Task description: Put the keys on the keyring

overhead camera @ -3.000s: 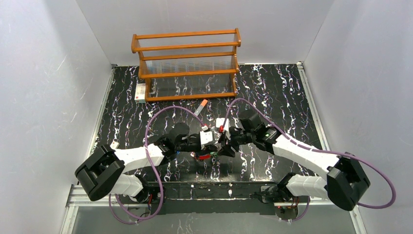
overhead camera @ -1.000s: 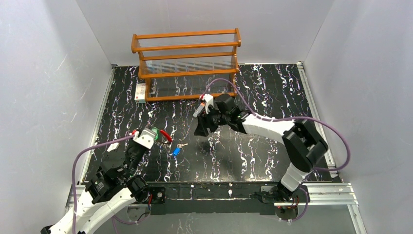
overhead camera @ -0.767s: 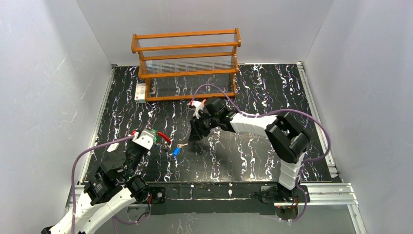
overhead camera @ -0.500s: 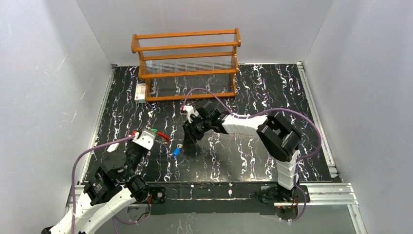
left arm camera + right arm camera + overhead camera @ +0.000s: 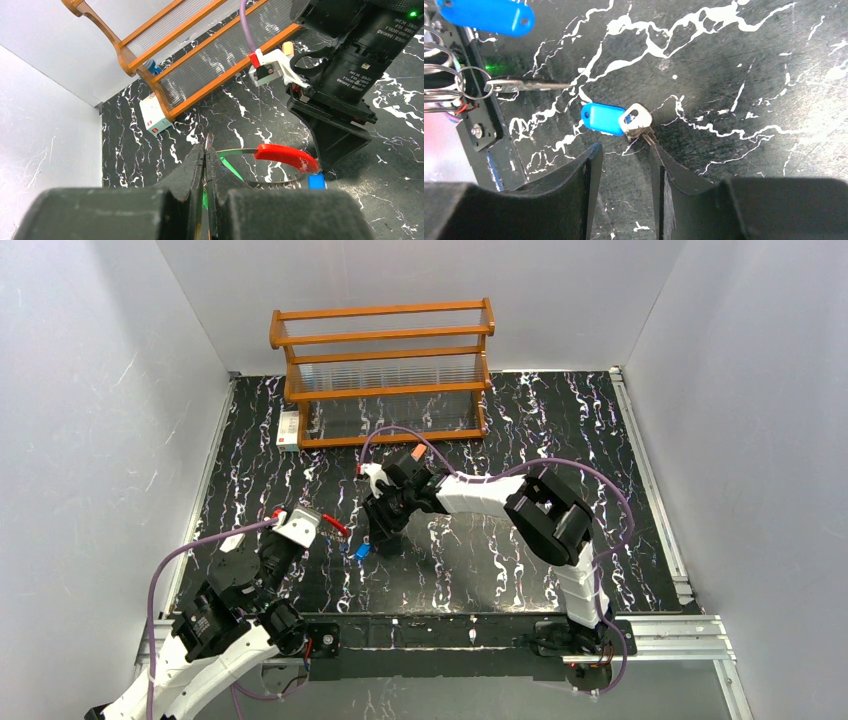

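Observation:
My left gripper (image 5: pixel 303 523) is shut on the thin silver wire of the keyring (image 5: pixel 286 156), whose red section (image 5: pixel 336 526) sticks out to the right. A green tag (image 5: pixel 231 170) hangs behind the fingers (image 5: pixel 196 165). A blue-headed key (image 5: pixel 361 550) lies on the table just right of the ring; it also shows in the left wrist view (image 5: pixel 316 181). My right gripper (image 5: pixel 376 530) is open and empty right above that key (image 5: pixel 605 119), its fingertips (image 5: pixel 593 152) just short of it. Another blue tag (image 5: pixel 484 15) and a bare metal key (image 5: pixel 526 86) hang from small rings at the left.
A wooden rack (image 5: pixel 385 370) stands at the back, with a small white and red box (image 5: pixel 288 428) at its left end. A grey stick with an orange cap (image 5: pixel 417 453) lies behind the right arm. A small white tag (image 5: pixel 235 538) lies at the left edge.
The two grippers, together at the centre three seconds ago, have parted. Over the last second the right gripper swept left and down to the blue key. The left gripper has barely moved in that last second.

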